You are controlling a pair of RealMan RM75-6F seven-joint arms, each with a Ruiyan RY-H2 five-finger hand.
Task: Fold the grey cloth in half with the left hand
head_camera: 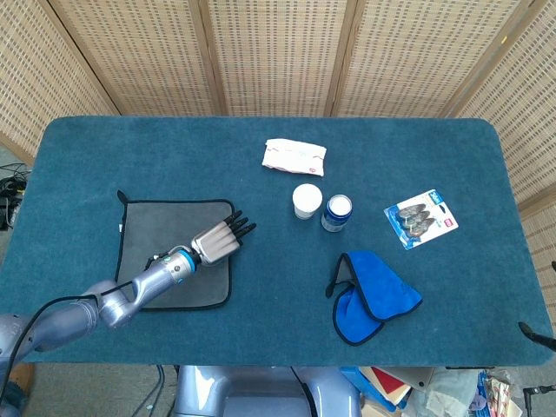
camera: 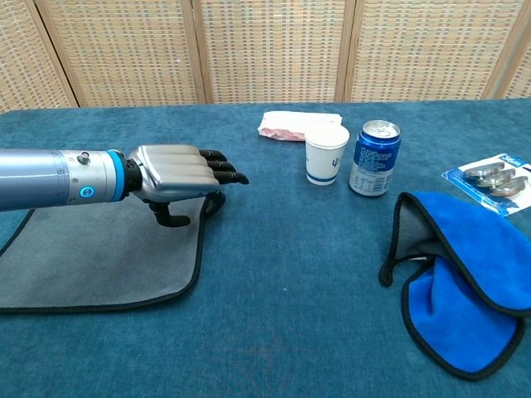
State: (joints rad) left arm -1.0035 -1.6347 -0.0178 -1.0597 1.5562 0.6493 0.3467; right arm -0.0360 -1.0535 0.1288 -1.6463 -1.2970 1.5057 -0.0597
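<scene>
head view: grey cloth (head_camera: 161,248) lies flat on the blue table (head_camera: 174,152), near the left front part, its black-trimmed edges square to the table edge. left hand (head_camera: 219,241) is stretched out over the cloth's right edge, near the far right corner, three fingers straight and side by side, dark fingertips (head_camera: 243,228) reaching just past the trim onto bare table. the arm runs back across the cloth's front left corner. whether the palm touches the cloth cannot be told from here. a white packet (head_camera: 294,155) lies toward the far middle; a white cup (head_camera: 307,201) and a blue can (head_camera: 336,212) stand just beside each other, right of the cloth and well apart from it. a blue cloth (head_camera: 372,296) sits crumpled near the front right, a blister pack (head_camera: 421,219) further right. right hand is out of sight

chest view: left hand (camera: 176,177) is held palm down above the grey cloth (camera: 91,253), three fingers extended and close together, index finger bent down at the cloth's edge, thumb (camera: 172,216) curled underneath and pointing down toward the fabric. the cloth's right corner (camera: 212,201) looks slightly lifted under the fingers; cannot tell if anything is pinched. the cloth is otherwise flat and unfolded. cup (camera: 326,154) and can (camera: 374,157) stand upright side by side, packet (camera: 290,124) behind them, blue cloth (camera: 465,274) at right, blister pack (camera: 495,177) at the far right edge
</scene>
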